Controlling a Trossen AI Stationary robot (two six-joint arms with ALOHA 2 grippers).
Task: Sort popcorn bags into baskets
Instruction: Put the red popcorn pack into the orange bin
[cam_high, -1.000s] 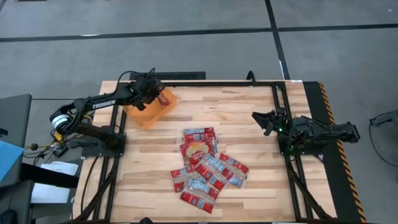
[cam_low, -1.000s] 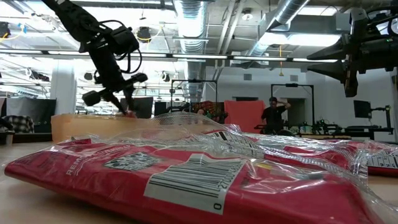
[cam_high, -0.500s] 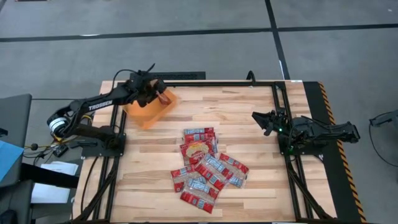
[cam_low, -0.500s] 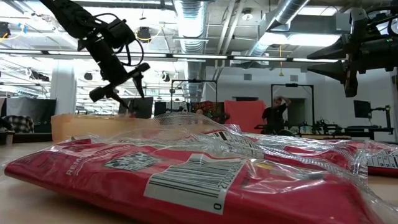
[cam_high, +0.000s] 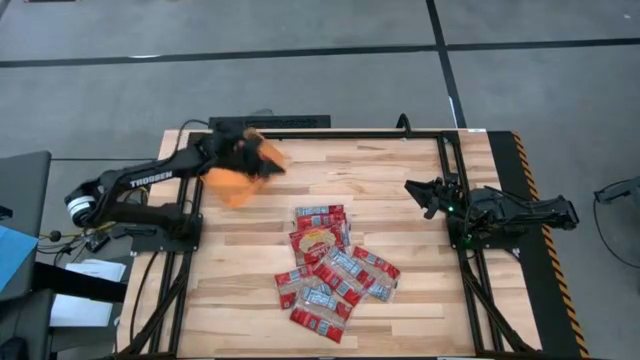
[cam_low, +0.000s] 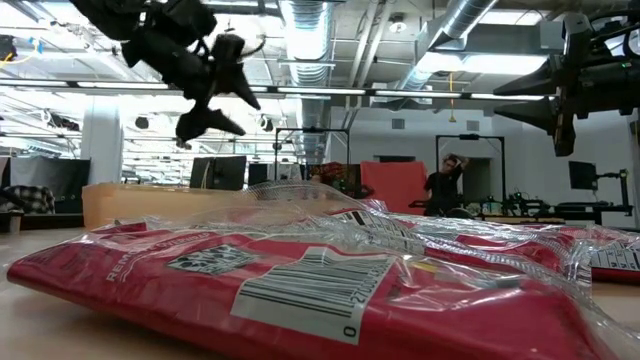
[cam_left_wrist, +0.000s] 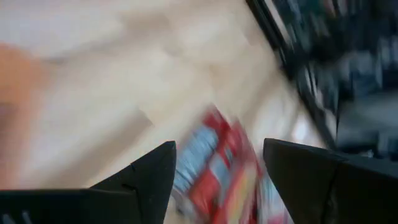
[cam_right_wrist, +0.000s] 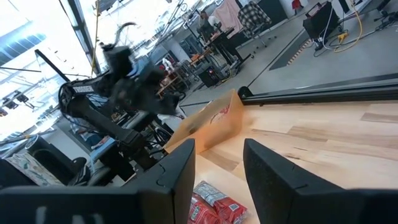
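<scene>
The popcorn bags (cam_high: 334, 272) lie in a loose overlapping heap near the middle of the counter (cam_high: 400, 180), red packets with grey label panels, one of them filling the foreground of the low view (cam_low: 300, 285). The orange basket (cam_high: 232, 185) sits well apart from them at the counter's far left corner, and my left arm covers most of it from above, so I cannot tell what lies inside. My left gripper (cam_high: 248, 155) hangs over the basket, raised clear of its wall in the low view (cam_low: 212, 95), jaws spread and holding nothing; its wrist camera looks toward the heap (cam_left_wrist: 214, 162). I judge I am between a drop and the next pick: the next move calls for carrying these empty jaws across to the heap and settling them on a single top packet, since the bags overlap and could drag a neighbour along. My right gripper (cam_high: 428, 195) waits at the counter's right edge, jaws apart, empty.
</scene>
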